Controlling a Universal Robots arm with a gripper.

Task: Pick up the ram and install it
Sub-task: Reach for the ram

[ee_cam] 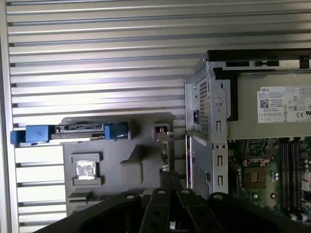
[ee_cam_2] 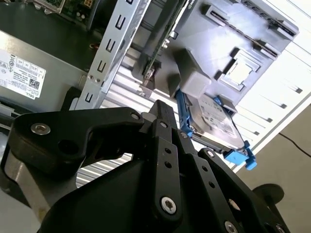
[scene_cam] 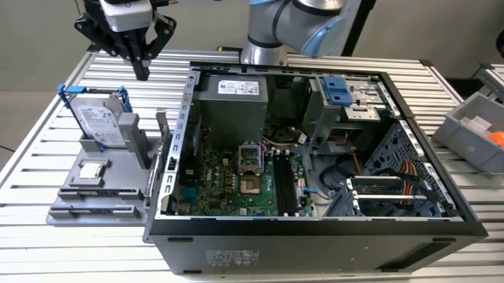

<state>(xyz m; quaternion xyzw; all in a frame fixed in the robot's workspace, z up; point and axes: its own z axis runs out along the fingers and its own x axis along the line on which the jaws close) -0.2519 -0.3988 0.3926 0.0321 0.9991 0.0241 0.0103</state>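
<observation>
The gripper (scene_cam: 141, 72), fingers together and empty, hangs over the bench (scene_cam: 43, 132) near the hard drive (scene_cam: 101, 121). The ram (scene_cam: 162, 134) stands on edge in the gray holder (scene_cam: 79, 209), with the expansion card between it and the computer case (scene_cam: 315, 239) wall; a misaligned descent risks striking that card.

Slatted metal table (scene_cam: 79, 259), perhaps grey wall (scene_cam: 32, 35)

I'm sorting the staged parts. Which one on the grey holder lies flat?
The small square processor chip, flat in its recess; the hard drive in the blue frame and the ram both stand on edge.
</observation>
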